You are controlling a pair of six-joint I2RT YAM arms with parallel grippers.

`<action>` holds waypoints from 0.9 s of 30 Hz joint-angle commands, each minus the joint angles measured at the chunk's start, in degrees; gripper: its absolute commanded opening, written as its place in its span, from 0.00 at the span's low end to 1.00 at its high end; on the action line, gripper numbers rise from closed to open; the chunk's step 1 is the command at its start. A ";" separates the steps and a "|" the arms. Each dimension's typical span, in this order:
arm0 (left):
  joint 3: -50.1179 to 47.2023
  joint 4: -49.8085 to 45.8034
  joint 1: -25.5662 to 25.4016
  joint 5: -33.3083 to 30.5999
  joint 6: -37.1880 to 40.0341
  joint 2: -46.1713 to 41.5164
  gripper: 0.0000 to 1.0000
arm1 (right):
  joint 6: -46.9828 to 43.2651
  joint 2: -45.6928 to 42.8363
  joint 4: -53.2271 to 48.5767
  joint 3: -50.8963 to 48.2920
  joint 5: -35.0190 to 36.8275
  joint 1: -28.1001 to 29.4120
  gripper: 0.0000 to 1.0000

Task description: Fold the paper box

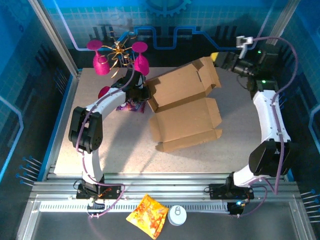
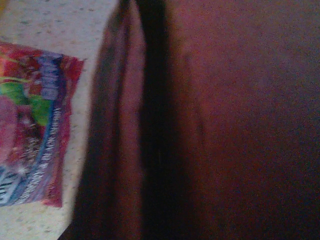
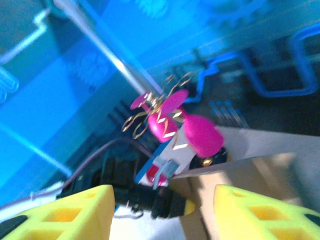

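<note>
Near rail: orange snack bag point(image 1: 147, 216) beside a white round cap point(image 1: 177, 215). Mid-table: paper box point(image 1: 185, 107) lies opened out, flaps spread, far flap raised. Left gripper point(image 1: 140, 94) at the box's left edge, jaws pressed together; cannot tell if cardboard is pinched. Purple packet point(image 1: 127, 106) just beside it. Far right corner: right gripper point(image 3: 165, 214) spread, nothing between. Beyond: pink goblets point(image 1: 101, 63).
</note>
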 commanded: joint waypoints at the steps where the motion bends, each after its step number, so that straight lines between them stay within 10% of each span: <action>1: 0.00 3.26 1.19 6.85 0.72 -2.28 0.00 | 7.68 2.75 9.07 -3.13 -3.84 -5.09 0.54; 12: 1.32 2.84 2.26 9.85 1.27 -1.14 0.00 | 60.15 22.82 71.16 -2.83 -21.10 -3.19 0.34; 27: 3.15 0.69 2.21 7.33 1.12 -0.26 0.00 | 14.64 10.81 18.88 -7.28 -19.24 -0.01 0.38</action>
